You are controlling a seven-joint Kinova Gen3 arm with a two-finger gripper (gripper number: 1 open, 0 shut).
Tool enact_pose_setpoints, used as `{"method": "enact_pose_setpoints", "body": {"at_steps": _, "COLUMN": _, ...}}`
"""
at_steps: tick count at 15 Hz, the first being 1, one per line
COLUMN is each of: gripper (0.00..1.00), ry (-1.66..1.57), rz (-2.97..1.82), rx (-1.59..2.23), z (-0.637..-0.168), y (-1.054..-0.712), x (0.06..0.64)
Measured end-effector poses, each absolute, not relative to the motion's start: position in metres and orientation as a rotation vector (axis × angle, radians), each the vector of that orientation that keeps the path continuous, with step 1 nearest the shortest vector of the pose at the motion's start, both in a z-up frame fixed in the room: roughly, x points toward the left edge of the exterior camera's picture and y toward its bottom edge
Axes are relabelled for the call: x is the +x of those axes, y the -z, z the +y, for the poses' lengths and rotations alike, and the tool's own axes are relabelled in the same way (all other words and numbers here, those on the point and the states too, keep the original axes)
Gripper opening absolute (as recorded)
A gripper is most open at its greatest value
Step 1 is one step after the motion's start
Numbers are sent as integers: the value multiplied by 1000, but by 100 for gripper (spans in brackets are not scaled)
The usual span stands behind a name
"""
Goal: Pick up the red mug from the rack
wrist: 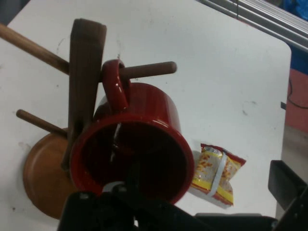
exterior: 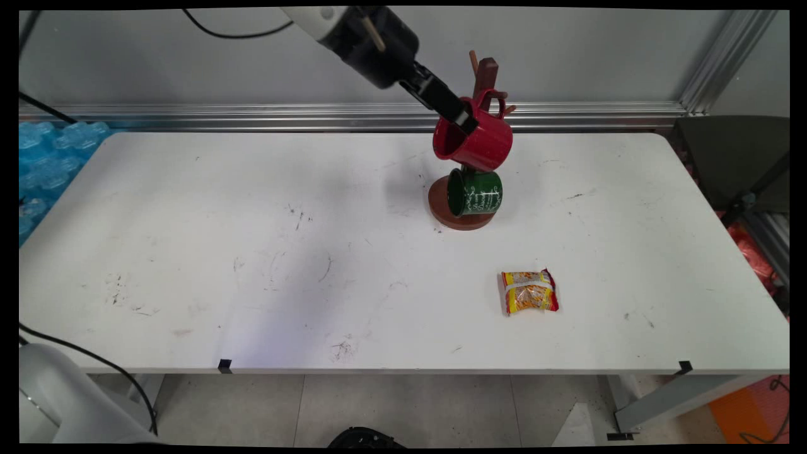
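A red mug (exterior: 482, 142) hangs by its handle on an upper peg (wrist: 149, 70) of a brown wooden mug tree (exterior: 485, 72), mouth tilted toward the arm. My gripper (exterior: 470, 123) is at the mug's rim and stands open. One finger (wrist: 132, 175) reaches inside the red mug (wrist: 144, 125); the other finger (wrist: 286, 185) is well clear of the mug's outer wall. A green mug (exterior: 479, 192) hangs lower on the same tree, above its round base (exterior: 451, 217). In the hand view the red mug hides it.
A yellow and red snack packet (exterior: 529, 291) lies on the white table (exterior: 252, 252), nearer the front edge and right of the tree; it also shows in the hand view as the packet (wrist: 216, 175). Blue bubble wrap (exterior: 50, 157) sits off the table's left end.
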State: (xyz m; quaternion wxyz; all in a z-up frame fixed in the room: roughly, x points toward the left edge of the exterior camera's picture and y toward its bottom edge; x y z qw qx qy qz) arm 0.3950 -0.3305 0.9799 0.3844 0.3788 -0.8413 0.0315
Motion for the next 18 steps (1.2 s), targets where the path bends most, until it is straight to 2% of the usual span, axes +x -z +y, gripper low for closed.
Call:
{"method": "enact_pose_setpoints", "body": {"at_steps": 11, "gripper": 100, "ry": -25, "rz": -2091, "rx": 1070, "z": -351, "y": -935, "x": 365}}
{"method": "enact_pose_setpoints", "body": {"at_steps": 12, "gripper": 0, "ry": -22, "rz": -2086, "rx": 1076, "z": -352, "y": -933, "x": 364}}
{"method": "enact_pose_setpoints", "body": {"at_steps": 18, "gripper": 0, "ry": -19, "rz": -2071, "rx": 1093, "z": -353, "y": -926, "x": 361}}
